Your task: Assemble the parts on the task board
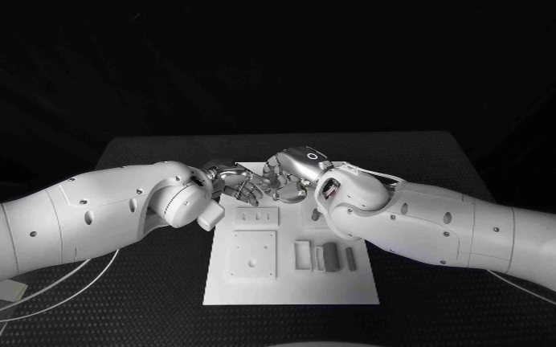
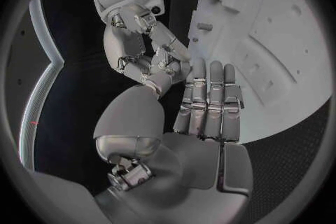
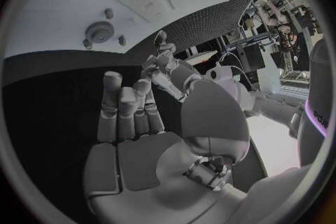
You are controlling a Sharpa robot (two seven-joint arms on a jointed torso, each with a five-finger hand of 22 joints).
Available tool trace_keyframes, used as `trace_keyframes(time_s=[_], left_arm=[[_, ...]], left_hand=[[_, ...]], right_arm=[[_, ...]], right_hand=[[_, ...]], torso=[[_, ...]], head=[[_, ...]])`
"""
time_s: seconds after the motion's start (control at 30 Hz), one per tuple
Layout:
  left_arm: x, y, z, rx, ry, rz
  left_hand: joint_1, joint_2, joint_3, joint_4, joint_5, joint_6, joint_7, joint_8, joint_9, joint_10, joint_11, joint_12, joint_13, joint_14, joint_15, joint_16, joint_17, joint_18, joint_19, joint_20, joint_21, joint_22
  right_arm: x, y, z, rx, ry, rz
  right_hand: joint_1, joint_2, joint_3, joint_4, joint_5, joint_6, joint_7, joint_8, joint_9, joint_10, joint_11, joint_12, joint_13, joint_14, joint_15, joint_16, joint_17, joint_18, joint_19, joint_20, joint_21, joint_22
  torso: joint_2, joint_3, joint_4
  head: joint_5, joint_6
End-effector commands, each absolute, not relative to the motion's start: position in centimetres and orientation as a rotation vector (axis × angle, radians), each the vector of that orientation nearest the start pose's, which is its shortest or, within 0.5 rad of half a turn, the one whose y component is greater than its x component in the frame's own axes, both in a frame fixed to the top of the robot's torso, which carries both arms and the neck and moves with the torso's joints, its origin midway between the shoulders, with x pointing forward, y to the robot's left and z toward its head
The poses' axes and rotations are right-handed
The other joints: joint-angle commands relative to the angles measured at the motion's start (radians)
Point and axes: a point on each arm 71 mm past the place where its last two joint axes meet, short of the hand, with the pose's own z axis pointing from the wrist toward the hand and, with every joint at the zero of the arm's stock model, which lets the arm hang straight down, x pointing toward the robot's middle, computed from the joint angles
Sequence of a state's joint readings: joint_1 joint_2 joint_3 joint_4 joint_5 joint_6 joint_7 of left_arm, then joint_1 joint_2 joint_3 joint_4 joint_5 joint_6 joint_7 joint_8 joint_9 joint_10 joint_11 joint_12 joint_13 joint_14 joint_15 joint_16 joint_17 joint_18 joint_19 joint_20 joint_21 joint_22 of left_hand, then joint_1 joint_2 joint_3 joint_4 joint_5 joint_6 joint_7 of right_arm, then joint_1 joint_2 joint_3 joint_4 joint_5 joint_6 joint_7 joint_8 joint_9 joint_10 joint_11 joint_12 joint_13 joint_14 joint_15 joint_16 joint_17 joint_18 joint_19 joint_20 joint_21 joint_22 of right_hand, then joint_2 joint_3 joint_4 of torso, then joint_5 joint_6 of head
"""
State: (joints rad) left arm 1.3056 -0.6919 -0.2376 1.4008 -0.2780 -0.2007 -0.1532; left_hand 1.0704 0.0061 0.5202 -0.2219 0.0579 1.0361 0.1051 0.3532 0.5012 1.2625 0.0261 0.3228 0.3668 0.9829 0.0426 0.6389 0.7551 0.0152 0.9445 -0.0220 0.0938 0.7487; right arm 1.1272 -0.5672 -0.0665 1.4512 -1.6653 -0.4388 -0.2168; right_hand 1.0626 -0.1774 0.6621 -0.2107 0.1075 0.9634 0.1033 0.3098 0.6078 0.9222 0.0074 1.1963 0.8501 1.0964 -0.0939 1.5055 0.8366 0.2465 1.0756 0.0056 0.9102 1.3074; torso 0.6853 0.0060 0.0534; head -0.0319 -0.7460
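We list: flat white task board (image 1: pixel 290 283), grey bar-shaped parts (image 1: pixel 329 256) near right; left hand (image 1: pixel 238 184) and right hand (image 1: pixel 286 180) empty, fingers apart.

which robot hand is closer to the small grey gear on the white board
Right. The right robot hand hovers over the white board's far right part, on the small grey gear's side; the left robot hand is farther, by the far left edge.
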Motion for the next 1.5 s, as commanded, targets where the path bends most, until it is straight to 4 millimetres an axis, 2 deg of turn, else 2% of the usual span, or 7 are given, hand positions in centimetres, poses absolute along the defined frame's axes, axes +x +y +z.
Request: trace_keyframes(time_s=[0.03,0.27,0.5,1.1,1.2,1.4,1.5], left_arm=[[49.4,17.0,-23.3,-0.927,2.093,-1.052],[49.4,17.1,-23.3,-0.932,2.080,-1.047],[49.7,17.9,-23.7,-0.960,2.102,-0.943],[49.9,17.9,-24.7,-0.768,2.239,-0.549],[50.2,17.4,-24.8,-0.710,2.260,-0.502],[50.9,16.6,-25.1,-0.625,2.289,-0.418],[51.0,16.7,-25.3,-0.598,2.296,-0.390]], left_hand=[[-0.013,0.006,0.013,-0.005,0.016,0.029,-0.018,0.007,0.027,0.015,0.000,-0.007,0.008,0.010,-0.004,0.006,0.009,-0.015,0.010,-0.001,0.009,0.005],[-0.030,0.007,0.029,-0.017,0.036,0.039,-0.023,0.012,0.045,0.030,-0.005,-0.012,0.025,0.021,-0.009,0.008,0.027,-0.015,0.017,-0.006,0.014,0.018],[-0.035,0.007,0.034,-0.024,0.041,0.042,-0.024,0.012,0.053,0.037,-0.007,-0.012,0.034,0.026,-0.011,0.009,0.036,-0.015,0.022,-0.009,0.018,0.025],[-0.064,0.003,0.047,-0.046,0.102,0.059,-0.032,0.009,0.092,0.062,-0.022,0.005,0.100,0.057,-0.027,0.022,0.099,-0.015,0.036,-0.026,0.047,0.086],[-0.069,-0.002,0.053,-0.048,0.174,0.063,-0.034,0.008,0.099,0.064,-0.025,0.015,0.116,0.065,-0.031,0.023,0.111,-0.015,0.041,-0.030,0.052,0.098],[-0.072,0.000,0.054,-0.049,0.179,0.063,-0.034,0.008,0.102,0.063,-0.025,0.017,0.122,0.066,-0.031,0.022,0.116,-0.015,0.041,-0.032,0.053,0.102],[-0.073,-0.001,0.054,-0.050,0.179,0.062,-0.034,0.008,0.102,0.063,-0.026,0.018,0.125,0.067,-0.032,0.023,0.117,-0.015,0.043,-0.033,0.054,0.104]], right_arm=[[46.8,-8.1,-21.8,-0.310,1.569,0.695],[47.0,-8.3,-21.9,-0.306,1.572,0.685],[47.4,-9.9,-22.2,-0.297,1.602,0.660],[51.2,-15.7,-19.3,-0.056,1.584,0.604],[51.7,-16.2,-18.5,-0.036,1.578,0.598],[52.5,-16.9,-17.5,-0.005,1.590,0.589],[52.5,-16.9,-17.4,0.005,1.595,0.597]], right_hand=[[0.000,-0.012,0.003,0.009,-0.003,0.003,0.015,-0.007,-0.004,-0.010,0.003,-0.004,-0.002,-0.007,-0.002,-0.004,-0.001,0.015,0.001,-0.001,-0.007,0.010],[0.000,-0.037,0.005,0.027,-0.003,-0.027,0.027,-0.026,-0.014,-0.022,0.014,-0.007,-0.002,-0.014,0.009,-0.007,0.000,0.015,-0.005,0.003,-0.011,0.011],[-0.002,-0.081,0.001,0.050,-0.003,-0.111,0.059,-0.074,-0.042,-0.044,0.043,-0.011,-0.004,-0.026,0.037,-0.010,0.000,0.015,-0.016,0.009,-0.019,0.011],[0.018,-0.071,0.003,0.050,-0.003,-0.112,0.065,-0.071,-0.049,-0.056,0.050,-0.010,-0.005,-0.038,0.044,-0.013,0.000,0.015,-0.027,0.015,-0.024,0.013],[0.019,-0.066,0.002,0.049,-0.003,-0.113,0.065,-0.071,-0.050,-0.056,0.050,-0.009,-0.005,-0.038,0.044,-0.012,0.001,0.015,-0.026,0.016,-0.024,0.014],[0.020,-0.063,0.000,0.048,-0.003,-0.118,0.066,-0.073,-0.053,-0.059,0.051,-0.009,-0.006,-0.040,0.045,-0.012,0.001,0.015,-0.029,0.017,-0.025,0.014],[0.020,-0.061,-0.001,0.048,-0.003,-0.117,0.066,-0.073,-0.053,-0.060,0.051,-0.009,-0.006,-0.041,0.045,-0.012,0.001,0.015,-0.030,0.017,-0.025,0.014]], torso=[[0.000,-0.0002,0.0001],[0.000,0.0000,0.0008],[-0.001,0.0005,-0.0004],[-0.001,0.0033,0.0003],[-0.002,0.0042,-0.0010],[-0.003,0.0047,-0.0028],[-0.003,0.0081,-0.0064]], head=[[-0.001,0.000],[-0.003,0.001],[0.002,0.003],[0.009,-0.001],[0.009,-0.005],[0.013,-0.012],[0.016,-0.016]])
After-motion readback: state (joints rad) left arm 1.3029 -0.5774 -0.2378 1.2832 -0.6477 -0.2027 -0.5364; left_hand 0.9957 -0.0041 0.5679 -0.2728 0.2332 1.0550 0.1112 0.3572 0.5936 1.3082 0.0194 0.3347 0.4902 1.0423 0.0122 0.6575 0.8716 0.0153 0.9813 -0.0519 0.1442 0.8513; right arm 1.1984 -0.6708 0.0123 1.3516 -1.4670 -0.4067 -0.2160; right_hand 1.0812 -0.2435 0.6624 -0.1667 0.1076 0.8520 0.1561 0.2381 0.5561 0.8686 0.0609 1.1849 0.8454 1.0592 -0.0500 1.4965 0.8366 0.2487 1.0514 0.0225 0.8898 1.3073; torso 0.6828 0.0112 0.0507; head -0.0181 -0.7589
